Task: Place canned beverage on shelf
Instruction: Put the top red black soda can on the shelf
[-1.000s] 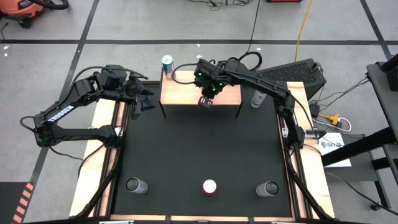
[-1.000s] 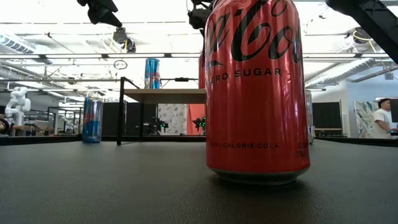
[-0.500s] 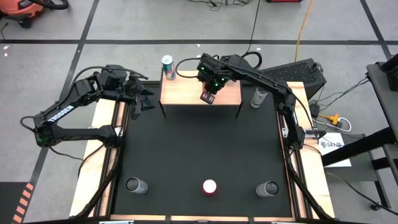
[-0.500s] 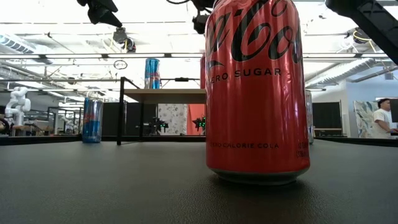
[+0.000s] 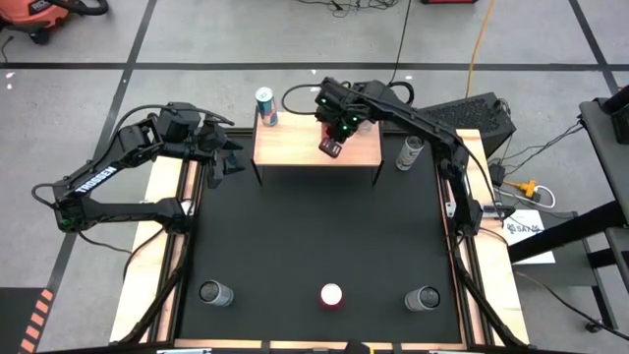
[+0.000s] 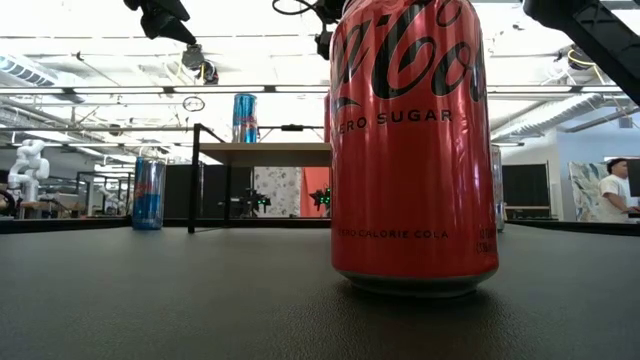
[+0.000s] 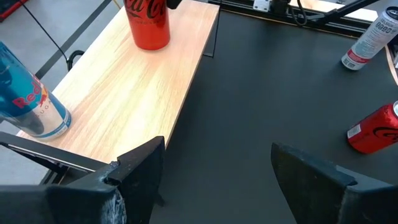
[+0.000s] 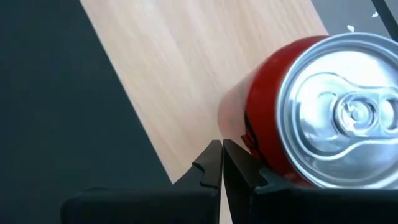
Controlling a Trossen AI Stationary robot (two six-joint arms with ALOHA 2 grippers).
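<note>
Black matting covers the wide work table, framed by pale wooden strips. At its far edge stands the small rectangular light-wood shelf on thin black legs.

The right gripper hangs over the middle of the board with its two dark fingers pressed flat together, pinching nothing. The left gripper waits off the shelf's left end, jaws spread wide and empty.

The red aluminium cola can stands upright on the board, just beside the right gripper's closed fingertips; whether they touch its side cannot be told. A tall blue-and-silver energy-drink can stands at the shelf's left end.

Off the shelf, a pale can stands on the mat near the right legs, a blue energy-drink can to the left of the shelf, and three more wait in a row along the near edge: a grey-topped can, a red zero-sugar cola can and another grey-topped can.

By this layout, two cans appear shelved. The placing of the red one looks complete, with only the arm's withdrawal left, while five cans remain on the mat.
</note>
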